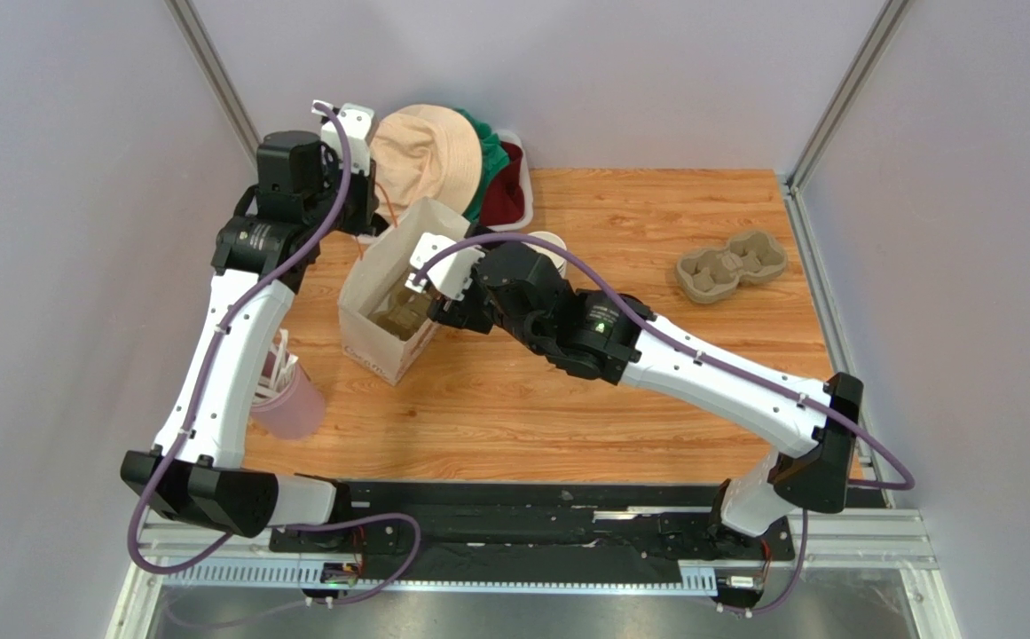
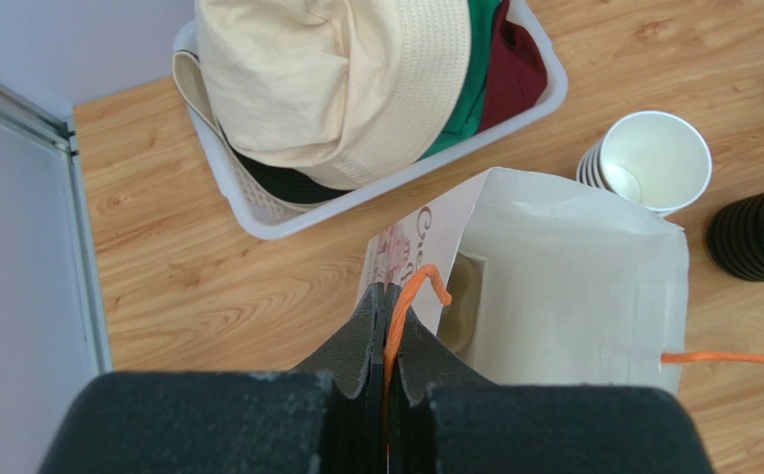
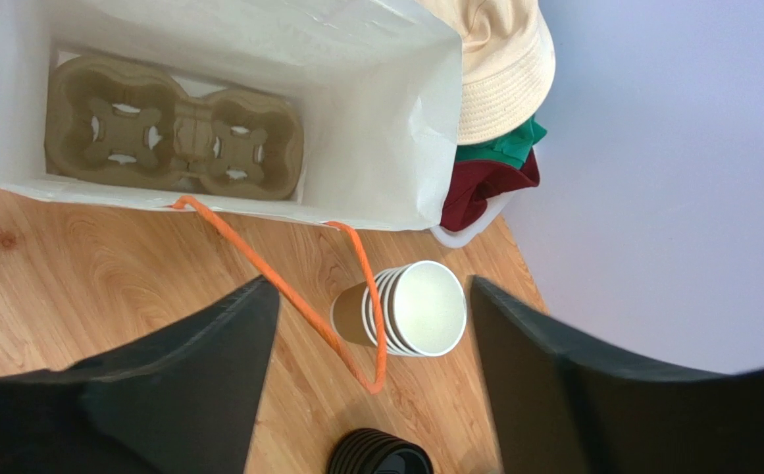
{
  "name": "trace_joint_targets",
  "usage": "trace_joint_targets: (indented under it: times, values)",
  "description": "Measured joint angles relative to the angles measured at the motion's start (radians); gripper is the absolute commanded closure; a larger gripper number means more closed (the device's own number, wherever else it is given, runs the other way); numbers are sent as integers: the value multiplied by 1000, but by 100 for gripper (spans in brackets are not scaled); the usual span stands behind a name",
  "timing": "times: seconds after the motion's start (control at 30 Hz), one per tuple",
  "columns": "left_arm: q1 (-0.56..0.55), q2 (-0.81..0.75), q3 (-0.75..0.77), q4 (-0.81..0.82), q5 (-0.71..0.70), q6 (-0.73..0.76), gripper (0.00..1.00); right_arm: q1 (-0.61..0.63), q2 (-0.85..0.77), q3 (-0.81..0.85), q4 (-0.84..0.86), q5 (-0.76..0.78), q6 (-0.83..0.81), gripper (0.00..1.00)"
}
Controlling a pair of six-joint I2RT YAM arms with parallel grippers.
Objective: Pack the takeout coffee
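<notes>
Left gripper [image 2: 387,306] clamped on the orange handle [image 2: 425,276] of the paper bag [image 2: 564,267]; right gripper [image 3: 371,291] open above the desk [image 3: 79,267], where the stacked kraft paper cups [image 3: 420,308] stand just beside the bag, cup carrier [image 3: 173,128] inside it

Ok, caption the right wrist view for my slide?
Open right gripper above stacked paper cups, cup carrier already in bag.

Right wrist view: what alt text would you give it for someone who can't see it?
An open white paper bag with a pulp cup carrier lying flat inside, seen from above beyond the dark fingers of the open right gripper. Its orange handle droops over the wooden table beside a stack of paper cups; black lids sit below them.
</notes>
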Motion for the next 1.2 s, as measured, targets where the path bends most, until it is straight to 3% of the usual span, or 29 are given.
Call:
trace_joint_targets:
  times: [0.13, 0.87, 1.07, 1.1, 1.17, 1.2]
  values:
    - [0, 0, 0, 9, -40, 0, 99, -24, 14, 21, -7, -10, 7, 6]
    - [88, 51, -5, -1, -188, -62, 97, -185, -140, 5, -59, -103, 77, 5]
    - [139, 51, -5, 0, -263, -67, 92, -207, -171, -50, -58, -127, 80, 4]
    - [139, 51, -5, 1, -271, -66, 84, -208, -172, -56, -59, -131, 80, 4]
    - [139, 50, -5, 2, -283, -66, 83, -212, -172, -68, -59, -135, 80, 4]
    - [139, 50, -5, 4, -286, -63, 76, -214, -172, -69, -60, -138, 80, 4]
